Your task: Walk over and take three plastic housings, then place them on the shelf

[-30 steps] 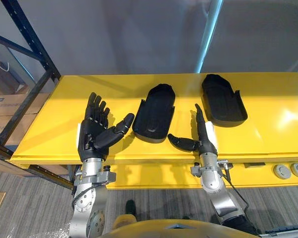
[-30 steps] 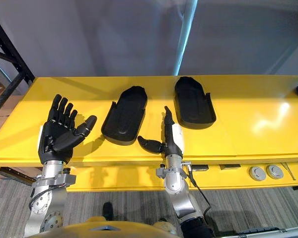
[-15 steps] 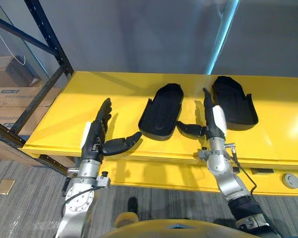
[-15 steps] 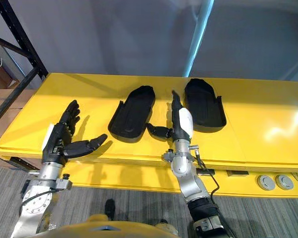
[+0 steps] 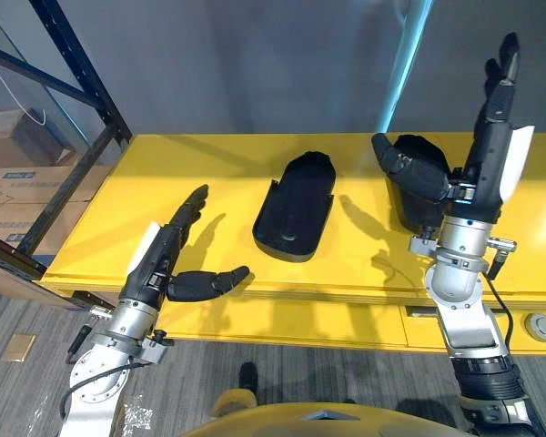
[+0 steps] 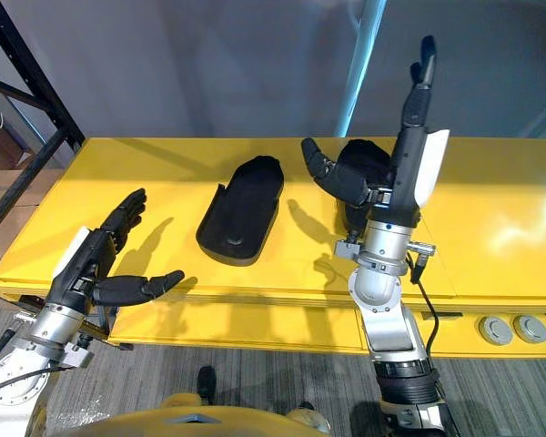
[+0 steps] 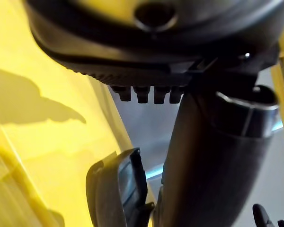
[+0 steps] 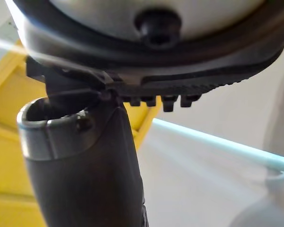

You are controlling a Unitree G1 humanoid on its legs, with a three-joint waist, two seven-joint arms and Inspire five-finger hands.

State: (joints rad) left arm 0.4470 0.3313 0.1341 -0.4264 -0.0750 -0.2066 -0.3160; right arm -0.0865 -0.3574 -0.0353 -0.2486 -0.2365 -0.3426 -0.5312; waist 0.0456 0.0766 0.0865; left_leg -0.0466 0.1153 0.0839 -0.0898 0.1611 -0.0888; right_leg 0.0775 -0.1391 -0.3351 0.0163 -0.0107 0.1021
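While left hand [image 5: 162, 262] and right hand [image 6: 404, 171] are both straight-fingered, holding nothing, first housing [image 5: 294, 218] lies on the tabletop [image 5: 118, 205] between them; second housing [image 5: 428, 150] sits behind right hand's thumb

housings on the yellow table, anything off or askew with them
Nothing looks damaged or spilled. Two black housings lie hollow side up on the yellow table: the middle housing sits slightly angled to the table's front edge, and the right housing is partly hidden behind the raised, open right hand.
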